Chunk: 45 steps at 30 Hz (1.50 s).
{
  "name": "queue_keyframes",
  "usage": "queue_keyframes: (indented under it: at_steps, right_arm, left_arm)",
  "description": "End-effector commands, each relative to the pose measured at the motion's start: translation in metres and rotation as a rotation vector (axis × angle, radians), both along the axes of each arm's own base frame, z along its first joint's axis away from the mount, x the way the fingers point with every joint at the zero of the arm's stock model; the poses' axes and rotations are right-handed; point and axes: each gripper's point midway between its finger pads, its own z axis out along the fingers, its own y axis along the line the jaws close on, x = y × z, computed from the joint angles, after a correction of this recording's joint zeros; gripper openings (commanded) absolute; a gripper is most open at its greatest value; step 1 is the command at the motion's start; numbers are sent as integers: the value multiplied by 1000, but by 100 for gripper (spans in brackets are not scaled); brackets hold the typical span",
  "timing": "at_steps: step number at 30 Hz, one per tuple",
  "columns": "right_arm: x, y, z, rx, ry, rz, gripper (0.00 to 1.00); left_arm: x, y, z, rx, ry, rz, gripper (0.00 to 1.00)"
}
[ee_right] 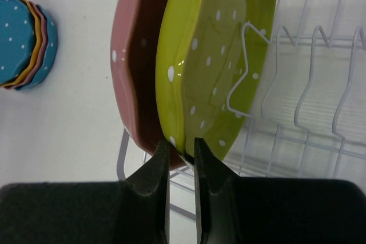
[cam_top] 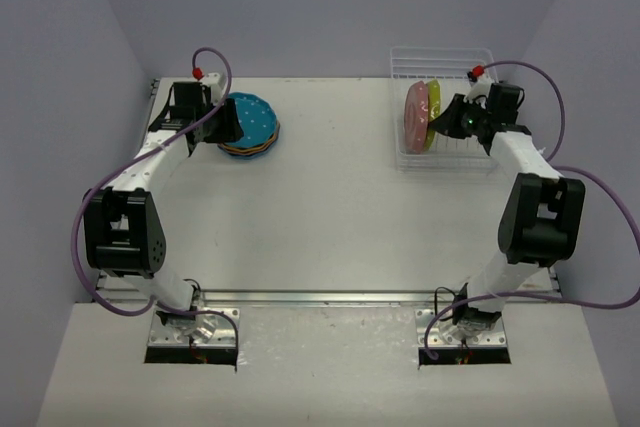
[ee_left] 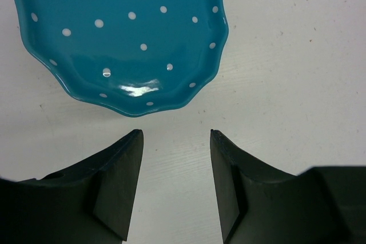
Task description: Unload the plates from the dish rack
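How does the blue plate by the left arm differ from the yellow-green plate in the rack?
The blue plate lies flat atop a stack on the table; the yellow-green plate stands on edge in the dish rack. The left gripper is open, clear of the blue plate; the right gripper pinches the yellow-green plate's rim. Both are scalloped with white dots.

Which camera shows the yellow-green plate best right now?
Right wrist: the yellow-green plate stands upright in the dish rack, fingers closed on its lower rim. Top external shows only a sliver; left wrist, nothing of it.
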Motion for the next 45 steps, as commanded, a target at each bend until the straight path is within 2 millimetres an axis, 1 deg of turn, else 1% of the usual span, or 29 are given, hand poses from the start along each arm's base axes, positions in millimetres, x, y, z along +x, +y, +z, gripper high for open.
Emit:
queue_keyframes:
  at_steps: [1,5,9,10,11,13,18,24,27,33,34,38,40,45]
  right_arm:
    - [-16,-50,-35,-39,123,-154,0]
    - [-17,-63,-46,20,164,-187,0]
    - [-16,-71,-52,127,195,-205,0]
    - [-16,-71,-49,144,188,-194,0]
    - [-16,-68,-54,195,210,-187,0]
    - [-17,-67,-55,222,217,-175,0]
    - [-14,-64,-53,242,216,-163,0]
    - [-8,-67,-42,231,190,-173,19]
    - [-6,-68,-35,216,174,-180,27]
    - [-2,-60,-20,159,128,-164,40]
    - [-1,-62,-20,150,126,-174,41]
    - [7,-59,-10,73,89,-184,42]
    - [13,-60,-7,25,78,-204,42]
    - [28,-54,-1,-81,41,-226,42]
  left_arm:
    - [14,-2,23,-21,-67,-3,49]
    - [14,-2,24,-29,-67,-2,49]
    - [14,-2,25,-24,-67,-3,49]
    - [14,-2,25,-23,-66,-4,49]
    - [15,-2,25,-25,-67,-5,49]
    - [16,-3,26,-28,-67,-7,49]
    - [16,-3,27,-31,-66,-5,49]
    - [17,-3,27,-31,-65,-5,49]
    - [17,-3,26,-30,-63,-4,49]
    - [17,-3,25,-31,-60,-5,49]
    - [17,-3,25,-31,-60,-5,49]
    - [16,-2,26,-25,-65,-4,49]
    - [17,-2,27,-22,-66,-3,49]
    - [16,-2,25,-22,-60,-2,49]
